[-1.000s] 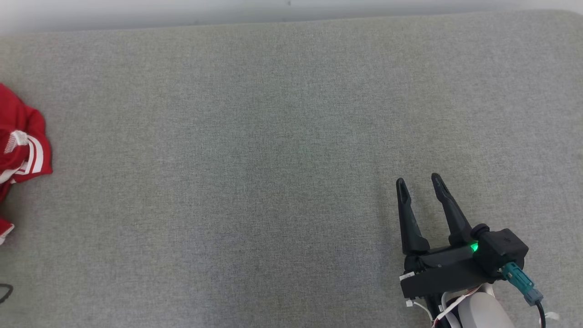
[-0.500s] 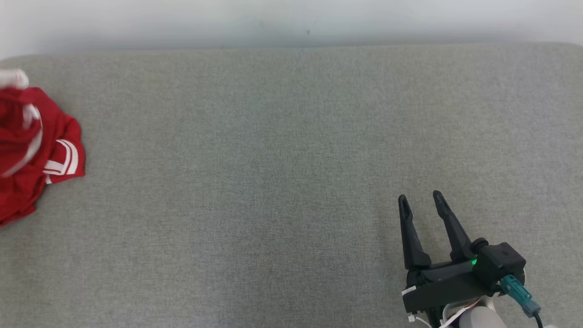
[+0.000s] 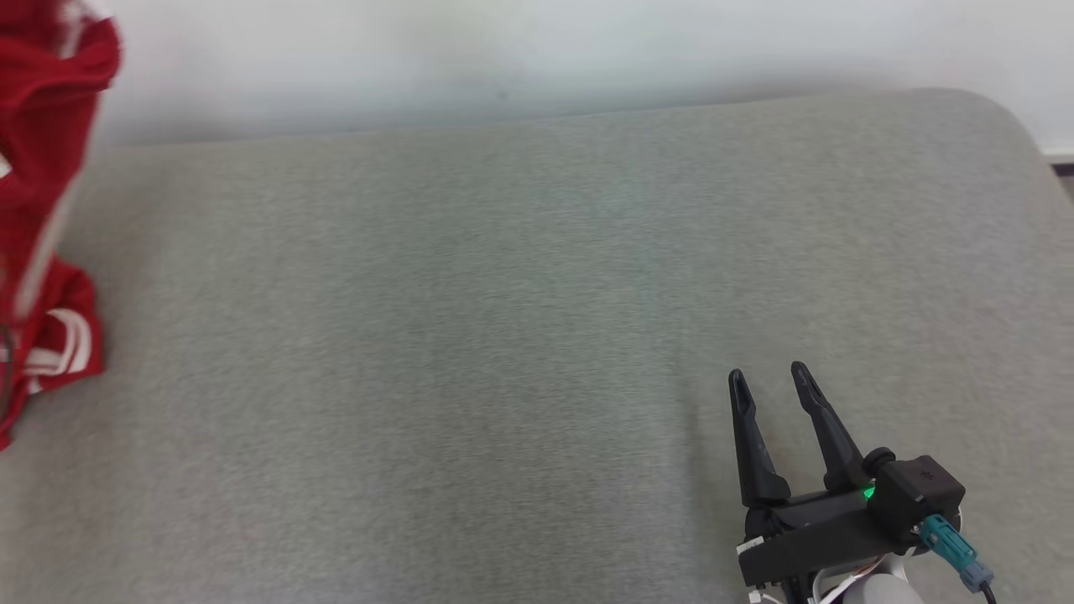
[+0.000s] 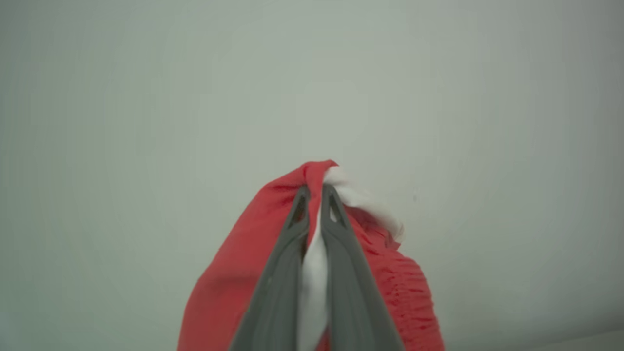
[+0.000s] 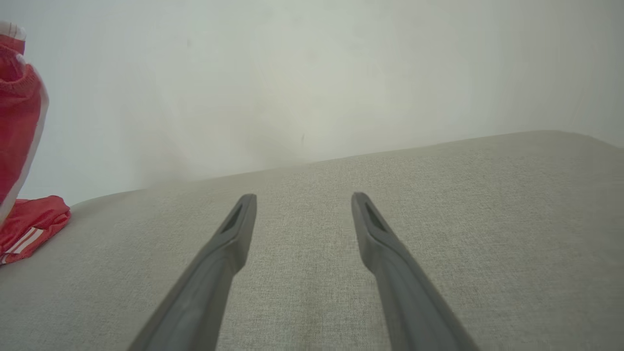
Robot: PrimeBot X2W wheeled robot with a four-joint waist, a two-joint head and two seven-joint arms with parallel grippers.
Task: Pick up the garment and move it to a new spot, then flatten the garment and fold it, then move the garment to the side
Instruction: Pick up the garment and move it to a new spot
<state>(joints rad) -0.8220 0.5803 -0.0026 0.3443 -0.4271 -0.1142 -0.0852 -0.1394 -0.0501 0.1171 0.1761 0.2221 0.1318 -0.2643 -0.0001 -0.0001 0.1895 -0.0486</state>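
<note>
The garment (image 3: pixel 50 126) hangs vertically from the clenched left fingers (image 4: pixel 287 253); right fingers (image 3: pixel 826 428) gape.

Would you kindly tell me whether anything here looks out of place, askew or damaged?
Nothing is damaged or spilled. The red garment hangs bunched from the shut left gripper at the far left, its lower end crumpled on the grey surface, so it is only partly lifted. The right gripper is open, apart from it.

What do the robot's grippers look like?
The right gripper and left gripper each have two long, tapering dark fingers slotted near the tips. The right one's black boxy body carries a green light and a teal plug with a dark cable.
</note>
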